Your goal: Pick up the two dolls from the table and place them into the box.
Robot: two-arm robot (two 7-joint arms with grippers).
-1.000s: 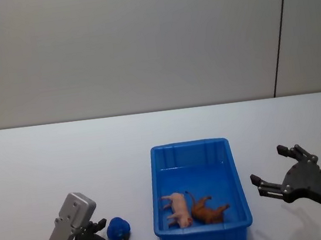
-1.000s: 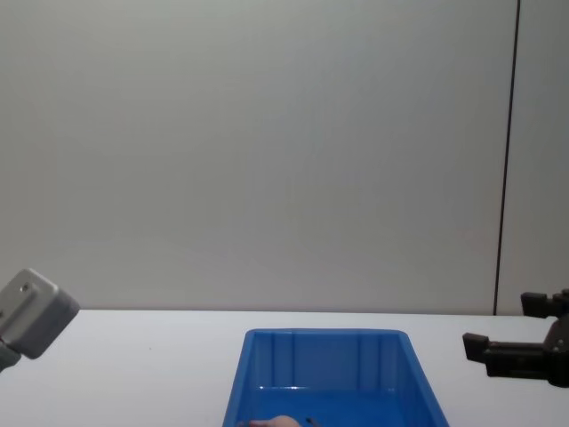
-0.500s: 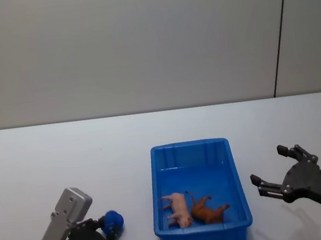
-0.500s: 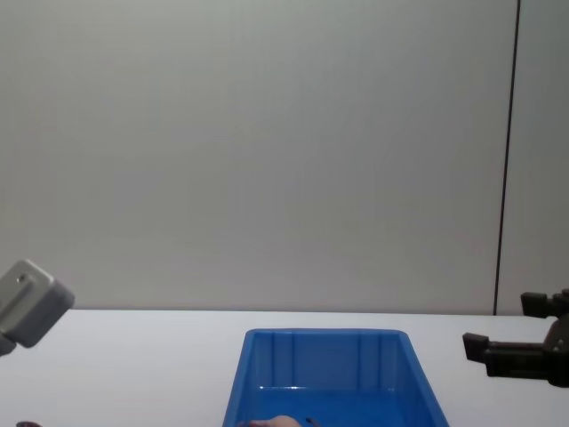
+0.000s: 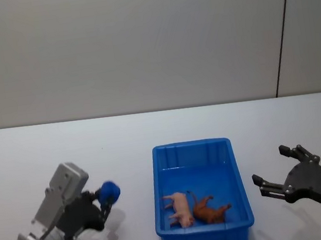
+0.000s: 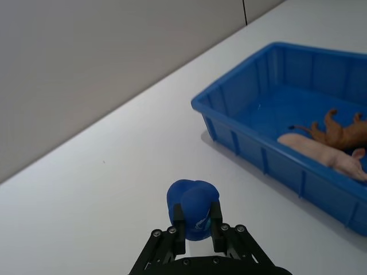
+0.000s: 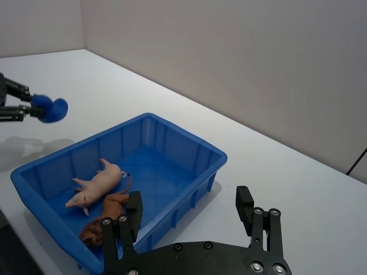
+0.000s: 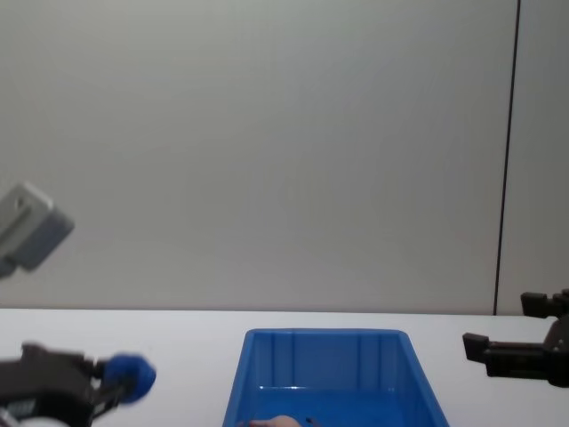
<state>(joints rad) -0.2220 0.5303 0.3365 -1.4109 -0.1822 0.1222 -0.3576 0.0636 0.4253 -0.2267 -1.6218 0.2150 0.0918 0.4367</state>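
Blue toy (image 5: 108, 192), clamped in left hand (image 5: 104, 202), now lifted off tabletop (image 5: 46, 153) (box (image 5: 195, 148) next); right hand (image 5: 282, 182) wide, idle.

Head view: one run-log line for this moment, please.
left gripper: shut on small dark blue toy, lifted | right gripper: open | blue plastic bin: two animal toys

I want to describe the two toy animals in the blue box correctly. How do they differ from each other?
The pink toy is pale peach; the brown toy is orange-brown. The pink toy lies nearer the robot's left side of the box, the brown toy nearer the right. Both are small four-legged animals lying on their sides, close together, on the box floor.
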